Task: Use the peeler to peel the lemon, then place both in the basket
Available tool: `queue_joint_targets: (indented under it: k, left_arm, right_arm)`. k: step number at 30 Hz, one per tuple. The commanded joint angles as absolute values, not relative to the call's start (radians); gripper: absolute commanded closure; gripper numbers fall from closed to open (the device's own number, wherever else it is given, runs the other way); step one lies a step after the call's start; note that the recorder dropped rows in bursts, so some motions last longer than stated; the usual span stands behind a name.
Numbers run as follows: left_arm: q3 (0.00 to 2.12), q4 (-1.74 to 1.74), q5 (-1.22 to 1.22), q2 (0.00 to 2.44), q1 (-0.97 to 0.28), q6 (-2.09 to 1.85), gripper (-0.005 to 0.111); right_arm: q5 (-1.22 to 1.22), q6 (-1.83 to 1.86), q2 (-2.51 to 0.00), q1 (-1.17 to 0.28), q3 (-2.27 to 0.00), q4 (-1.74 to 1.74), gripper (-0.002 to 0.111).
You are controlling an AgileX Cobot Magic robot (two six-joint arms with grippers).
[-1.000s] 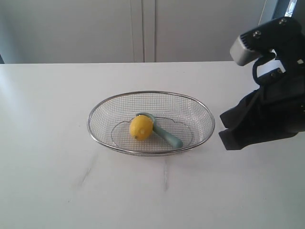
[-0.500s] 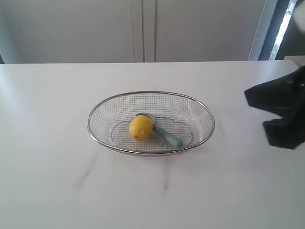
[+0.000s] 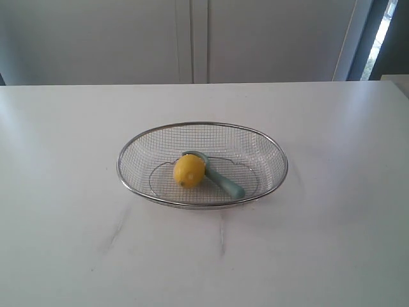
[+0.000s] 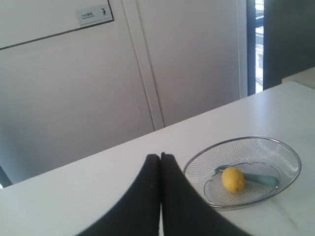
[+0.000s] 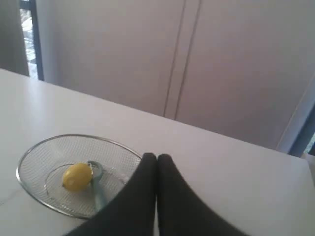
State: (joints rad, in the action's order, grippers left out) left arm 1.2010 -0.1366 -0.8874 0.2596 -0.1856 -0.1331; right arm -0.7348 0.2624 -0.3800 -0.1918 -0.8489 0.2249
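The lemon [image 3: 189,171] and peeler [image 3: 223,182] lie touching inside the mesh basket [image 3: 281,157], well ahead of the left hand [image 4: 160,157] and right hand [image 5: 157,157], both pressed together empty, apparently because placing is done.

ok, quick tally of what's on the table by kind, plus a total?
lemon: 1
peeler: 1
basket: 1
Total: 3
The lemon and peeler both lie inside the basket.
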Motion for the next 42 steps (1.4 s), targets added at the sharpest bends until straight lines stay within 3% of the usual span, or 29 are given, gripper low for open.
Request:
queue_joint_targets:
  k: [1, 17, 34, 42]
  left_arm:
    - [1.198, -0.144, -0.891, 0.222, -0.156, -0.132, 0.107]
    - [1.117, -0.144, -0.855, 0.227, -0.156, -0.132, 0.107]
    - [0.520, -0.144, -0.824, 0.145, -0.156, -0.132, 0.107]
    - [0.297, -0.148, -0.496, 0.002, -0.151, -0.132, 0.107]
  right_arm:
    - [-0.737, 0.258, -0.317, -0.126, -0.845, 0.222, 0.108]
    - [-0.737, 0.258, -0.270, -0.122, -0.847, 0.222, 0.108]
    - [-0.740, 0.258, -0.269, -0.122, -0.847, 0.222, 0.108]
    - [-0.731, 0.258, -0.270, -0.122, -0.825, 0.222, 0.108]
